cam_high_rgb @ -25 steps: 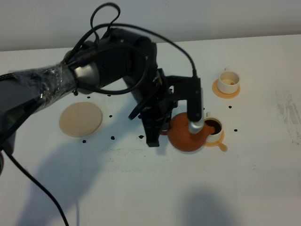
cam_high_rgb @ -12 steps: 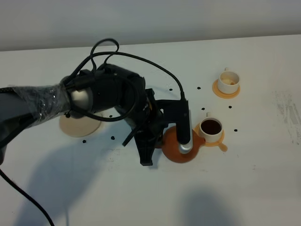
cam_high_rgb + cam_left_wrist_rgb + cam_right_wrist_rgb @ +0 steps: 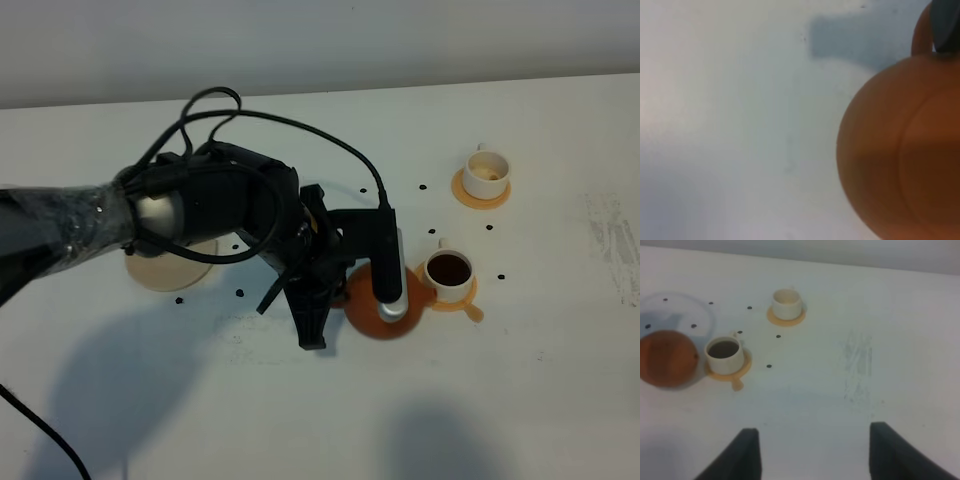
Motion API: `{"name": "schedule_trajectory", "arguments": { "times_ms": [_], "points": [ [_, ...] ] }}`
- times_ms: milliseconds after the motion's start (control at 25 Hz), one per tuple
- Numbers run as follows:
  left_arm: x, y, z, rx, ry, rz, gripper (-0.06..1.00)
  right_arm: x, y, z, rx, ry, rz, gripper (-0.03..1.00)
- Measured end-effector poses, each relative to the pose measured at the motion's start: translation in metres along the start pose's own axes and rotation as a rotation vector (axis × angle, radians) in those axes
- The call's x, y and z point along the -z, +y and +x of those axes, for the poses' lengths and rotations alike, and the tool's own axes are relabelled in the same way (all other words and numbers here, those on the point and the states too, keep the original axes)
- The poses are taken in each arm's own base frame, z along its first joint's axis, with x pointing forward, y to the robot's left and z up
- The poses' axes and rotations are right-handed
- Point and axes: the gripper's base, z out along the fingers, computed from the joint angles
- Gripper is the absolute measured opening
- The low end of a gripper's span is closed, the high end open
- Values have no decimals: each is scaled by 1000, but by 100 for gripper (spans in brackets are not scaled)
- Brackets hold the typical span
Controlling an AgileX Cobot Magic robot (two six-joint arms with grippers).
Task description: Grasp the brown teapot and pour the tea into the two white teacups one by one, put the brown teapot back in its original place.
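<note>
The brown teapot (image 3: 362, 313) is low over the table just left of the near white teacup (image 3: 449, 271). That cup is full of dark tea and stands on its orange saucer (image 3: 470, 305). My left gripper (image 3: 337, 287) is shut on the teapot's handle side. The wrist camera covers part of the pot. The right half of the left wrist view is filled by the teapot's body (image 3: 900, 150), with one finger (image 3: 945, 25) by the handle loop. The far white teacup (image 3: 486, 171) looks pale inside. The beige coaster (image 3: 160, 268) lies half under my left arm. My right gripper (image 3: 814, 431) is open and holds nothing. The right wrist view shows the teapot (image 3: 665, 358) and both cups (image 3: 724, 353) (image 3: 786, 303).
Small black dots (image 3: 240, 292) are scattered over the white table around the coaster and cups. A scuffed patch (image 3: 615, 245) marks the table's right side. The back wall runs along the table's far edge.
The teapot was tipped with its spout over the near cup. It has since drawn back to the left and come down, level again. The left arm moved with it.
</note>
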Motion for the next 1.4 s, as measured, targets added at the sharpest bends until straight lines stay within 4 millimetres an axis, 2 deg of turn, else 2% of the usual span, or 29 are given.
{"name": "schedule_trajectory", "arguments": {
  "times_ms": [160,360,600,1040,1400],
  "points": [
    [20,9,-3,12,-43,-69,12,0,0,0,0,0,0,47],
    [30,19,-1,32,-61,-109,12,0,0,0,0,0,0,47],
    [43,46,-7,46,-97,-187,12,0,0,0,0,0,0,47],
    [5,83,-13,48,-78,-195,12,0,0,0,0,0,0,47],
    [-8,117,-30,41,-91,-209,12,0,0,0,0,0,0,47]
  ]
}}
